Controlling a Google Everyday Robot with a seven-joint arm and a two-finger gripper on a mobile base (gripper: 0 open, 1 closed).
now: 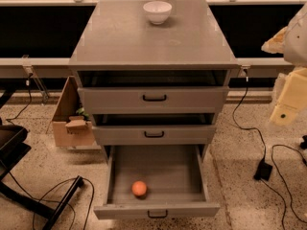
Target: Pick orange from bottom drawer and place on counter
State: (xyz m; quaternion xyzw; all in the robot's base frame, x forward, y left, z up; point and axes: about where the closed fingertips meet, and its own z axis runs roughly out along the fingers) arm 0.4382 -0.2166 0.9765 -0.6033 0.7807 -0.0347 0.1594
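The orange [139,189] lies on the floor of the bottom drawer [158,176], near its front and left of centre. The drawer is pulled fully out, and its black handle [157,214] faces me. The counter [153,37] is the flat grey top of the cabinet. My gripper [288,102] is at the right edge of the view, beside the cabinet at about the height of the upper drawers. It is well above and to the right of the orange, and part of it is cut off by the frame.
A white bowl [157,11] stands at the back centre of the counter. The two upper drawers [153,99] are slightly open. A cardboard box [71,121] sits left of the cabinet. Cables and a power brick [263,169] lie on the floor at the right, and a black stand [19,176] at the left.
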